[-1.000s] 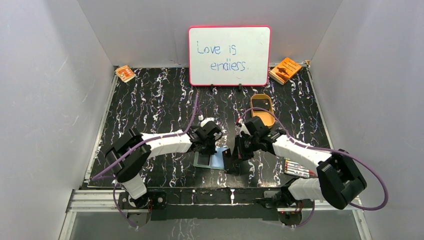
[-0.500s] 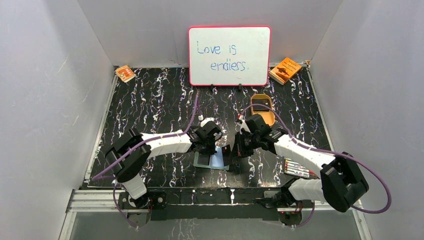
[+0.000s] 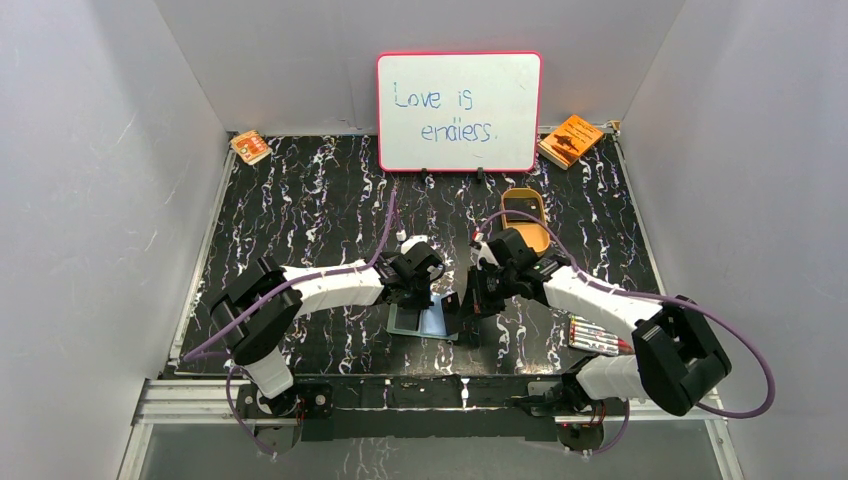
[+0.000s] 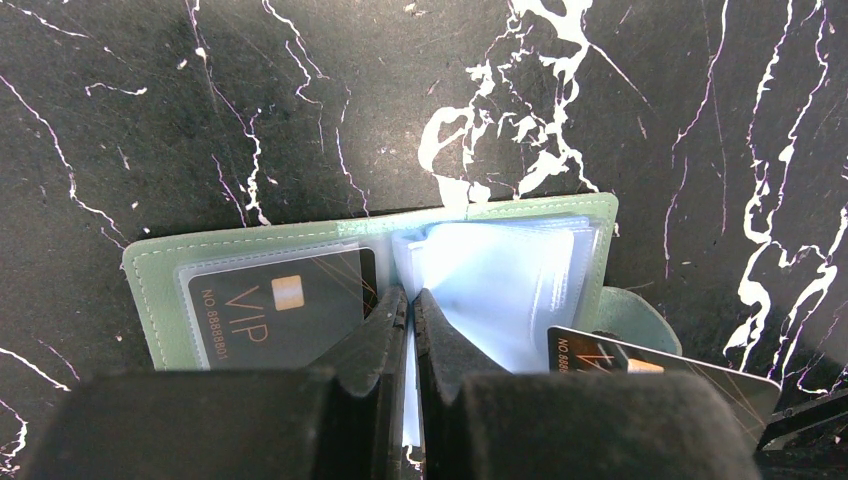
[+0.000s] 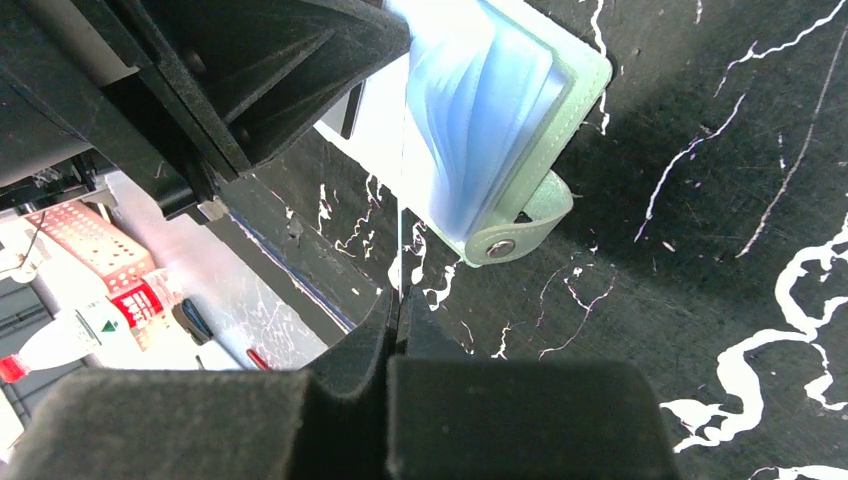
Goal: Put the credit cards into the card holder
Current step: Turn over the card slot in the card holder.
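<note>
Left end effector (image 4: pixel 410 296) pinches open card holder's (image 4: pixel 145 285) page (image 4: pixel 409 400); right (image 5: pixel 395 300) clamps tilted credit card (image 4: pixel 590 352).

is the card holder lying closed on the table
No, the card holder lies open, its pale blue sleeves showing and a dark VIP card in one pocket.

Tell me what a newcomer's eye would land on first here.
The pink-framed whiteboard reading "Love is endless." stands at the back centre. Nearer, at centre, lies the open card holder: a dark VIP card in its left pocket, the left gripper pinching a clear sleeve, the right gripper holding a second card at its right edge.
</note>
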You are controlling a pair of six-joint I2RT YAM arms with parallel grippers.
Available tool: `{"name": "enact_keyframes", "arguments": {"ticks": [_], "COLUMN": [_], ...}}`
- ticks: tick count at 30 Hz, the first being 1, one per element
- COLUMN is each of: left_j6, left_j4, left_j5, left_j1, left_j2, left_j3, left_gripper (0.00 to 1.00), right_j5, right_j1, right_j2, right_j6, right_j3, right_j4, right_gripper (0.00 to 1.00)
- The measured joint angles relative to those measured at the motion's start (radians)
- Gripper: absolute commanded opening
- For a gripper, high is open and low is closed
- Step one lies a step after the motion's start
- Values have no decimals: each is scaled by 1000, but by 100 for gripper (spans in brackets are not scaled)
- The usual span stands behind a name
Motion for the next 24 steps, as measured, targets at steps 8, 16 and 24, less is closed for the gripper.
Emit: {"name": "enact_keyframes", "arguments": {"ticks": [8, 16, 24], "left_j6": [-1, -2, -3], "left_j4": [1, 3, 3], "left_j5": [0, 0, -1], "left_j1": [0, 0, 0], "left_j2": [0, -1, -2], "left_j3": [-1, -2, -3], "left_gripper": [0, 0, 0], "right_j5": [-13, -13, -13], "right_j1": [0, 0, 0], "right_j2": [27, 33, 43], "right_j6": [2, 3, 7], "right_j3": [-1, -1, -3], "right_j4": [0, 0, 0], "right_gripper": [0, 0, 0]}}
